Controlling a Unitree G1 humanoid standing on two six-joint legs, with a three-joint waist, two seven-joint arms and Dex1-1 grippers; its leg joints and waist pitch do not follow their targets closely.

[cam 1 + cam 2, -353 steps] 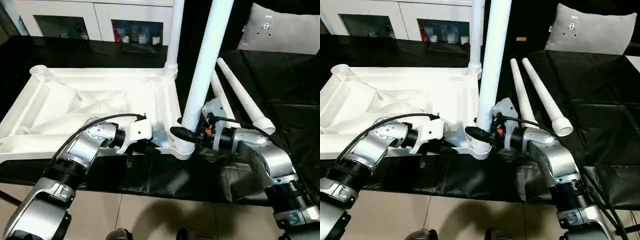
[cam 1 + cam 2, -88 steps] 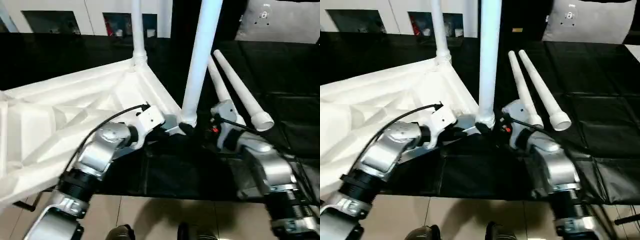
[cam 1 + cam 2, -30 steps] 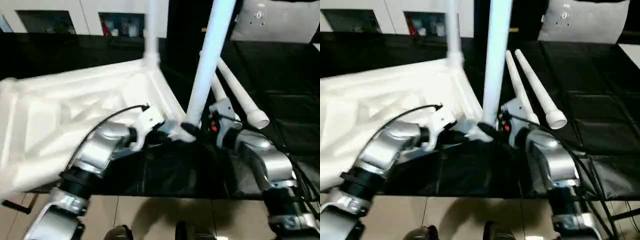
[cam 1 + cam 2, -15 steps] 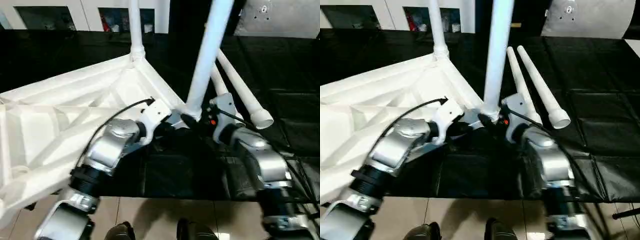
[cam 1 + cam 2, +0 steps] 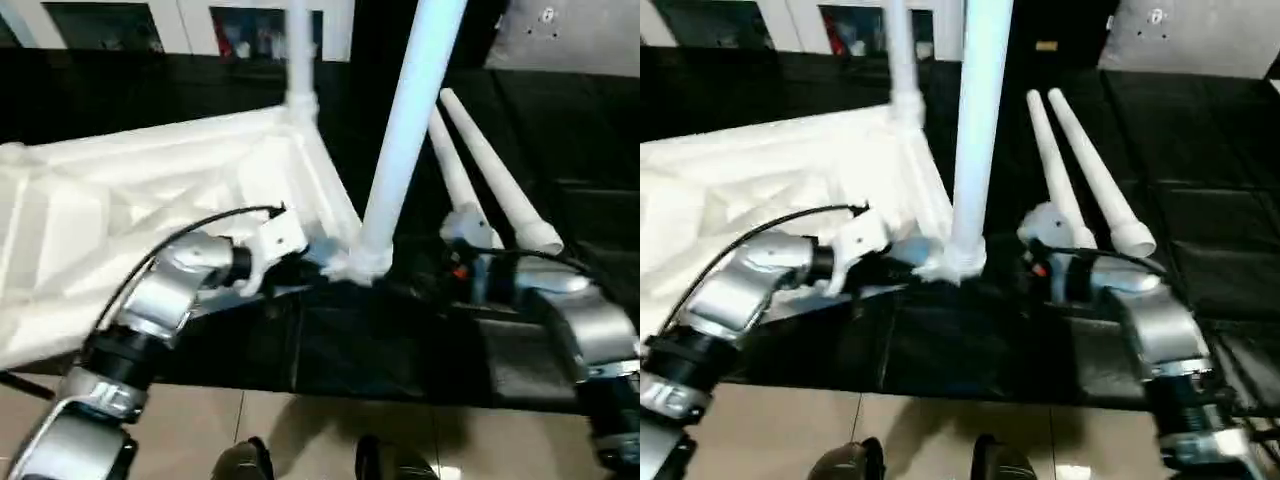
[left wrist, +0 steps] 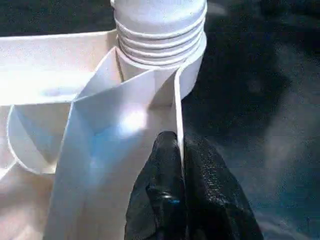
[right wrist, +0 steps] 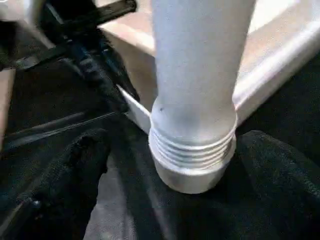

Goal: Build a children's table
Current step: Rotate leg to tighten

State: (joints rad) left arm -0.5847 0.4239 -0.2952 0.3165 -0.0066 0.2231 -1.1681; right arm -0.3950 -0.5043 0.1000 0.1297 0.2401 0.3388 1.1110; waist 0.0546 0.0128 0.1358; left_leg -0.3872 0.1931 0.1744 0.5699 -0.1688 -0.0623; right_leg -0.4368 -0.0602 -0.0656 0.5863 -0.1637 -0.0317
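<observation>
My left gripper [image 6: 180, 165] is pinched tight on the thin rim wall of the white plastic rectangular table top [image 5: 150, 200], which lies ribbed underside up on the black table cover [image 5: 400, 340]. The grip sits just beside the near corner socket [image 6: 192, 65]. A long white tapered tubular leg [image 5: 405, 130] stands in that socket, its ribbed collar [image 7: 192, 150] seated there. My right gripper [image 7: 165, 150] has its black fingers [image 7: 65, 170] spread wide on either side of the collar, not clamping it. A second white leg [image 5: 298, 60] stands upright at the far corner. Two more white legs [image 5: 495, 175] lie side by side on the cover, beyond my right forearm.
</observation>
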